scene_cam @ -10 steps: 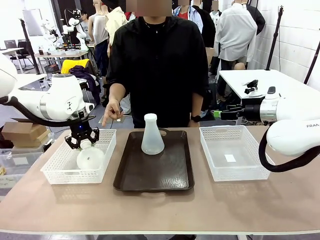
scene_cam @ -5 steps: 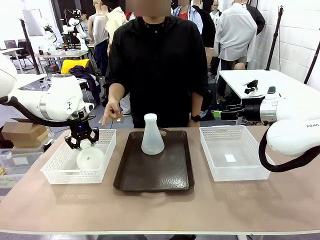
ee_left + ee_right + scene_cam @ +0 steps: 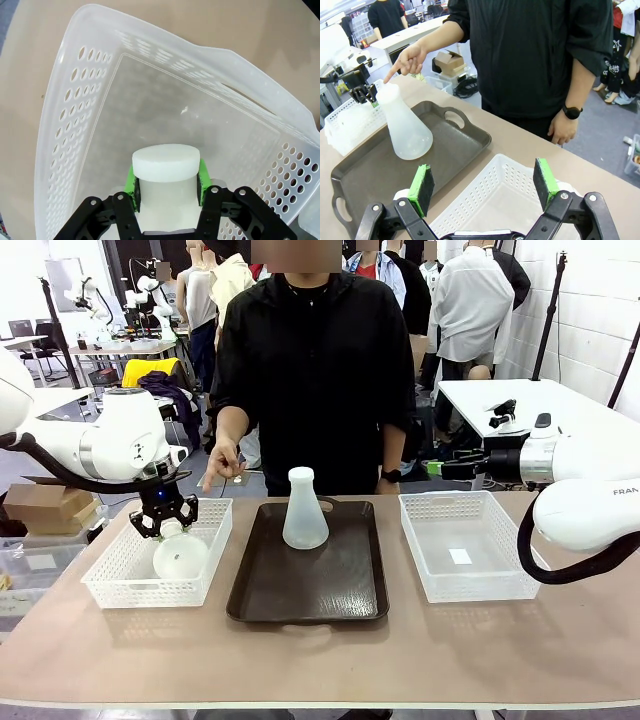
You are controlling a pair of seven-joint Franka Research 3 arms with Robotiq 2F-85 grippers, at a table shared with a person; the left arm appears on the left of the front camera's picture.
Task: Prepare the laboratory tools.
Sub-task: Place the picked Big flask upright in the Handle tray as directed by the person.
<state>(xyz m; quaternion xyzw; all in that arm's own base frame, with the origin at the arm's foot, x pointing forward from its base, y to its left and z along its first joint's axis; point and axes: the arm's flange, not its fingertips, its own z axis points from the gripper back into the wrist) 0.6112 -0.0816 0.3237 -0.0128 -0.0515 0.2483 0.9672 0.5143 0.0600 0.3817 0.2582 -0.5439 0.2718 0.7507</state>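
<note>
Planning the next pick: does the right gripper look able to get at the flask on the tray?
Probably yes: the right gripper is open, and the flask stands upright on the tray with bare space around it.

In the left wrist view the left pincer (image 3: 167, 182) covers the held flask (image 3: 166, 165) below its neck; its base isn't visible, and the pincer body is cut off by the bottom edge. In the front view that flask's (image 3: 180, 556) neck is hidden among the fingers. The right pincer (image 3: 485, 187) is cut by the bottom edge in the right wrist view, w/ part of the basket (image 3: 495, 200) hidden behind it. The tray's (image 3: 365, 175) near corner runs off-frame.
</note>
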